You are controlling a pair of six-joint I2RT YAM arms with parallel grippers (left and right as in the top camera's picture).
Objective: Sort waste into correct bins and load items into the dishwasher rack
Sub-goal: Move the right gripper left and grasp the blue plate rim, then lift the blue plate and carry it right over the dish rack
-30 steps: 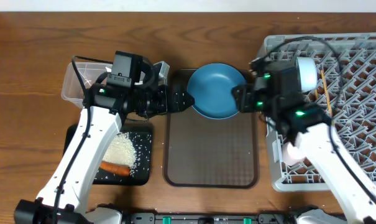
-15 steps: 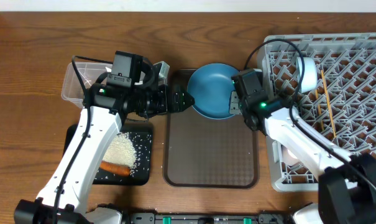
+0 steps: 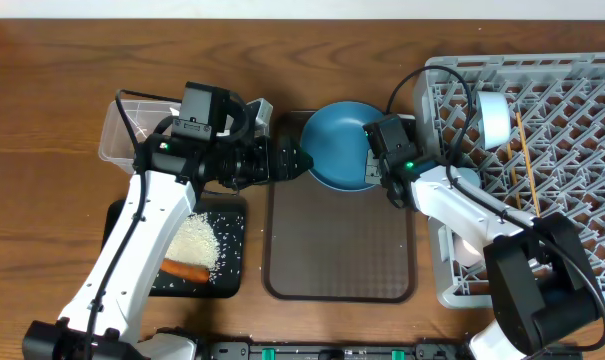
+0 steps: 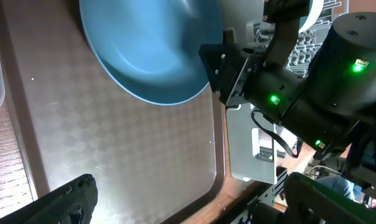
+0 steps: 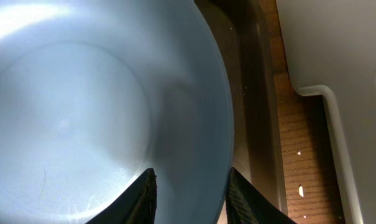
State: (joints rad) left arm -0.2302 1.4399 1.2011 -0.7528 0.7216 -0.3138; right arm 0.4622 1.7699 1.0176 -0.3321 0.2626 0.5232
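The dark blue plate (image 3: 340,140) lies at the far end of the brown serving tray (image 3: 340,250). My left gripper (image 3: 290,160) is open high above the plate's left rim; in the left wrist view (image 4: 194,186) its fingers are wide apart with the plate (image 4: 150,50) ahead of them. My right gripper (image 3: 375,165) is at the plate's right rim. In the right wrist view (image 5: 191,186) its fingers straddle the rim of the plate (image 5: 82,112), one inside and one outside, with a gap left. The grey dishwasher rack (image 3: 572,210) holds a cup (image 3: 494,118) and chopsticks (image 3: 525,150).
A black tray (image 3: 232,225) at front left holds white rice (image 3: 197,245) and an orange carrot (image 3: 185,270). A clear tub (image 3: 122,125) stands behind it, partly under my left arm. The rack's wall is close behind my right wrist.
My right gripper has come down onto the plate's right rim. The left arm and the plate have not moved.
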